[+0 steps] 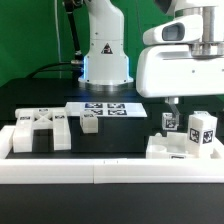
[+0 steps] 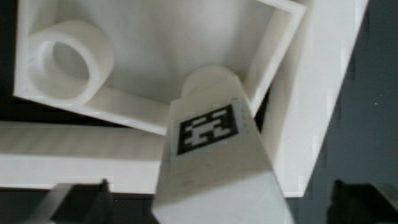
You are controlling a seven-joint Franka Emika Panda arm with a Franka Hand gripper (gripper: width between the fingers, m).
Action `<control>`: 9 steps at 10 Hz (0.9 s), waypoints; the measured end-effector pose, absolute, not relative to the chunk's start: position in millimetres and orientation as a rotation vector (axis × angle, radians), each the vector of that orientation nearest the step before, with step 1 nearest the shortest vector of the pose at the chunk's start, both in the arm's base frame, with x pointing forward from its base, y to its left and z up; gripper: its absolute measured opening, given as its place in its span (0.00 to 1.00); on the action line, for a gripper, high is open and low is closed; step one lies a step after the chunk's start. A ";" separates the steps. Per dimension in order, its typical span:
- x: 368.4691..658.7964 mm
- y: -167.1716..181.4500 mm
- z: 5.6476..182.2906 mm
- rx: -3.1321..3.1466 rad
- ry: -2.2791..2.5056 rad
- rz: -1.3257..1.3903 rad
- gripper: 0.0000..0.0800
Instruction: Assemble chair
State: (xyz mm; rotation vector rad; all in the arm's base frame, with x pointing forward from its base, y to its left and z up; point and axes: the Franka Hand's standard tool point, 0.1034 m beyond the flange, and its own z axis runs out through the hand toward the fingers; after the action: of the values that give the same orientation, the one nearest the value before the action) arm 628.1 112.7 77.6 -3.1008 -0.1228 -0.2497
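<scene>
Gripper [image 1: 170, 104] hovering over the tagged bar [image 1: 168, 122], lower right of the exterior view
Jaws open either side, no contact; I'd centre up and drop lower before squeezing.

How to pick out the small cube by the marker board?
Find the marker board flat before the robot base. By its near edge stands the small cube, alone. It is far smaller than the chunky part on the exterior view's left.
</scene>
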 end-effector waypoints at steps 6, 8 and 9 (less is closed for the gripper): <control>629.0 112.0 78.3 -3.045 0.418 -0.238 0.36; 630.0 105.6 78.3 -2.999 0.659 -0.235 0.36; 630.8 97.8 78.3 -2.968 0.803 -0.236 0.36</control>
State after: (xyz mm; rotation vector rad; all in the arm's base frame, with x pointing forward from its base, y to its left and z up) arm 630.8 97.8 78.3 -2.9685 0.8030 -0.2362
